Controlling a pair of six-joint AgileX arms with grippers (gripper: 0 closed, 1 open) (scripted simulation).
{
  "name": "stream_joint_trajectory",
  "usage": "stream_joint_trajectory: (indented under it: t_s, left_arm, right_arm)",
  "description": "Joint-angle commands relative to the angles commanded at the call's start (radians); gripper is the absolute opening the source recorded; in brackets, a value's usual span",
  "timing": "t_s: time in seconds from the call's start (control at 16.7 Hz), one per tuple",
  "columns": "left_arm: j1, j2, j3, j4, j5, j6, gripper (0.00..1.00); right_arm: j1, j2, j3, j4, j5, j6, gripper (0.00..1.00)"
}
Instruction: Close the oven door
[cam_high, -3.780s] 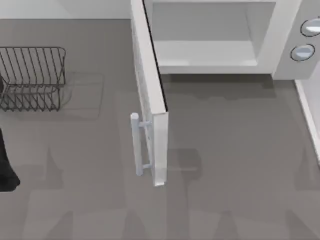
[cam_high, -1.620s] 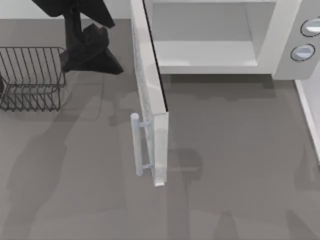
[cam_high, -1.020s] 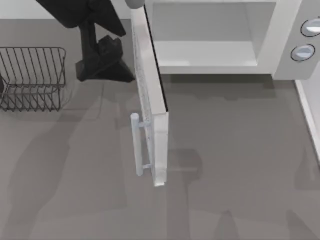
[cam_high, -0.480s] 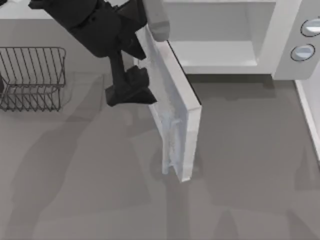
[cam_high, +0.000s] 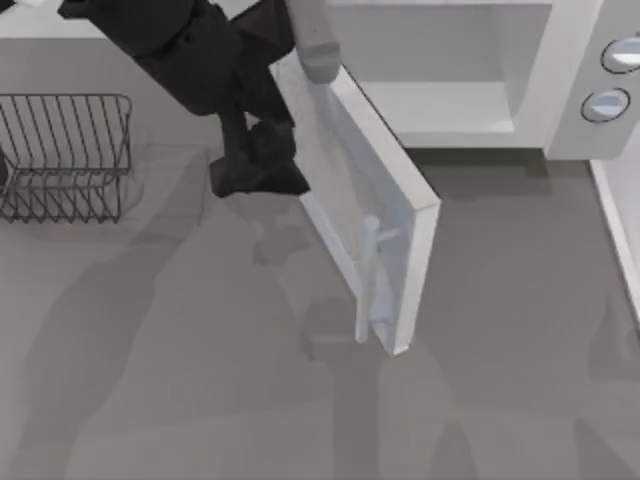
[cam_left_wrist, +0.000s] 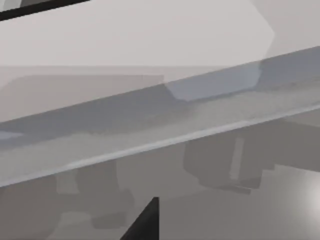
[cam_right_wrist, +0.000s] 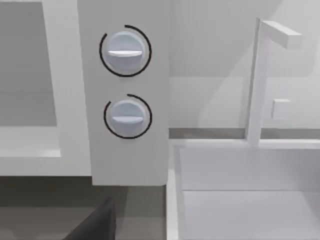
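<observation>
while pressed by left gripper (cam_high: 262, 172) against its outer face, oven door (cam_high: 360, 200) half-swung, angled out from oven body (cam_high: 570, 110), handle (cam_high: 368, 280) toward table's front; finger gap: cannot tell.

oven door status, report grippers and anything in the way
Left gripper against outer face of oven door, fingers unclear. Door part swung, short of shut. Right arm parked. Swing path toward oven body unobstructed.
</observation>
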Motion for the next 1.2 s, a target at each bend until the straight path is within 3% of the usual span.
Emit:
stream_joint_trajectory:
  t_s: [0.42,1.2]
  left_arm:
    - [0.0,0.0,0.0,0.0,0.0,0.0,0.02]
    - [-0.017,0.013,0.016,0.005,-0.006,-0.019,0.0]
  right_arm:
    - [0.0,0.0,0.0,0.0,0.0,0.0,1.0]
    - [0.0,0.0,0.0,0.0,0.0,0.0,1.0]
